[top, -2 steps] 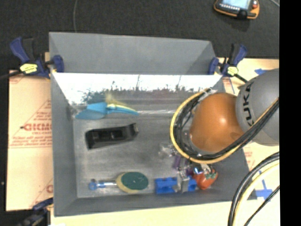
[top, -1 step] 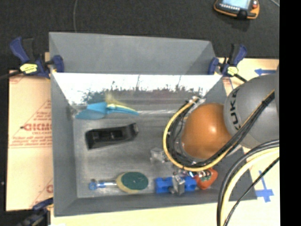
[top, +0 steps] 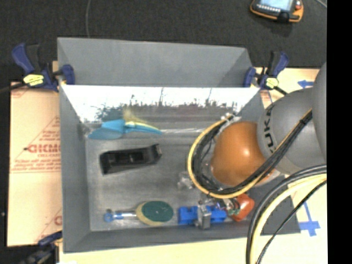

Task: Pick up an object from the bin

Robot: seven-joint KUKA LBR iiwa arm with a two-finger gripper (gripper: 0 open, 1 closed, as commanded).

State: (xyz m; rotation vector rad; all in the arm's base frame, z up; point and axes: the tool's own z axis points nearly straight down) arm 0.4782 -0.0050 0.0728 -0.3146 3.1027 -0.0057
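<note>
At the lower right of the bin [top: 154,65], a blue blocky toy [top: 190,215] lies against the near wall, with my gripper [top: 206,218] low over its right end. Released or clenched, I cannot tell. I'd guess the wall forces this approach from above. Just left lies a green round brush [top: 155,212], just right something orange-red [top: 245,208]. The grey arm [top: 291,131] shows partial "KUKA" lettering.

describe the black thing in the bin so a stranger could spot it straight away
Look in the grey metal bin, at the left half of its floor. Between the light blue and yellow tool by the back wall and the green round-headed brush by the front wall lies a black boxy object. It is the only black thing there, and nothing touches it.
</note>
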